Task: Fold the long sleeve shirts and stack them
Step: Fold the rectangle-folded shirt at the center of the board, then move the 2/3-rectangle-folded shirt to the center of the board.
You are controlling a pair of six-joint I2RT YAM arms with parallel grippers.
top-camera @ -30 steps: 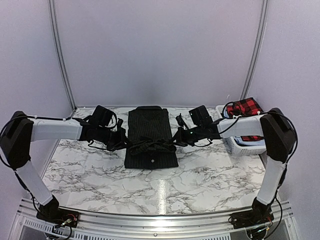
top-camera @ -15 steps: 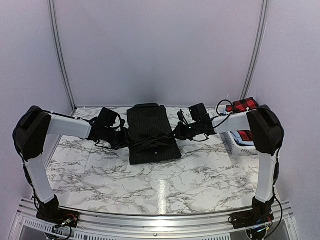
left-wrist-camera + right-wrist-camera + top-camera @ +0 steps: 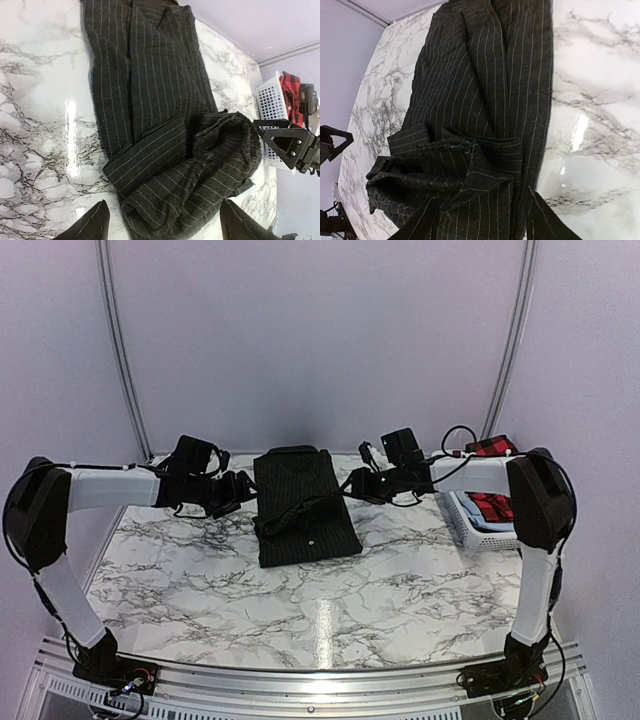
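The black pinstriped long sleeve shirt [image 3: 303, 508] lies folded at the table's back centre, with a bunched fold of cloth [image 3: 210, 165] across its middle. My left gripper [image 3: 243, 491] hovers at its left edge, open, its fingertips [image 3: 95, 226] apart over the bunched cloth. My right gripper [image 3: 352, 486] is at the shirt's right edge, open too, its fingers [image 3: 546, 220] spread above the cloth [image 3: 485, 85]. The red-and-black checked shirt [image 3: 491, 448] hangs over the white basket.
The white lattice basket [image 3: 478, 530] stands at the table's right edge, behind my right arm; it also shows in the left wrist view as a basket [image 3: 270, 102]. Bare marble table [image 3: 330, 610] lies in front of the shirt. Walls close off the back and sides.
Both grippers were shut on the cloth at the shirt's middle; they have opened, let it go and drawn outward and back. The shirt has shifted slightly toward the back.
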